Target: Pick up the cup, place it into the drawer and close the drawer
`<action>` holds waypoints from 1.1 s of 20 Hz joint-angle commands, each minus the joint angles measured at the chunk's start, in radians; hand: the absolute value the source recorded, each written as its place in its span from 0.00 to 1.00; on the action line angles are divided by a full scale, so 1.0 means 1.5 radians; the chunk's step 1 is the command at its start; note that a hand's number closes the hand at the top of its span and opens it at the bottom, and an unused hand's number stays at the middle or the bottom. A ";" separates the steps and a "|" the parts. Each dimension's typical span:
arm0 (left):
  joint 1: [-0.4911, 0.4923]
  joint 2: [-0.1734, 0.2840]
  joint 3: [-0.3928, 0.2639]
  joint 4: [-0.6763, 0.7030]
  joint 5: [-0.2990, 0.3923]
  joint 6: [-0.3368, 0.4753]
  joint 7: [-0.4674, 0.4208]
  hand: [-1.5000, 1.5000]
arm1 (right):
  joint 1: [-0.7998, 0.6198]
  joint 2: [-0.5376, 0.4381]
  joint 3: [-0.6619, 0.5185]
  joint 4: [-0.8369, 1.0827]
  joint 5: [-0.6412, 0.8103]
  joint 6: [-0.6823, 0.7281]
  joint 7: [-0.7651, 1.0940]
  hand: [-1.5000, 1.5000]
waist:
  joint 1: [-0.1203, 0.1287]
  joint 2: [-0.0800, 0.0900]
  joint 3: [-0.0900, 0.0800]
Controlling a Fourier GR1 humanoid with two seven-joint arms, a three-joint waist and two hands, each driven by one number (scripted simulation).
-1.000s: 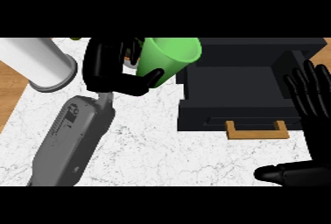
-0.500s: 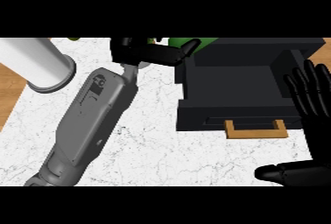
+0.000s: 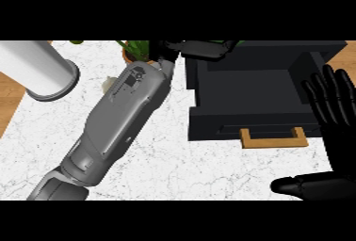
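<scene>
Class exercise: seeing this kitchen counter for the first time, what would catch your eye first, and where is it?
The grey left forearm cuts diagonally across the marble counter toward the top edge. At right sits the open black drawer with its wooden handle; the open right hand rests beside it.

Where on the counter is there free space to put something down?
Bare marble lies between the left forearm and the drawer, and in front of the drawer's wooden handle. It is crowded at the far edge, where the white cylinder, plant and left hand gather.

A single head view looked steeply down, close above the counter (image 3: 173,160). It took in the open drawer (image 3: 250,101) just left of the right hand's fingers (image 3: 334,103).
</scene>
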 commanded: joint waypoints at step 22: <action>-0.116 -0.003 -0.259 0.277 0.173 0.065 -0.063 1.00 | -0.001 -0.009 -0.001 0.016 -0.028 0.036 -0.020 0.00 | -0.047 0.008 0.001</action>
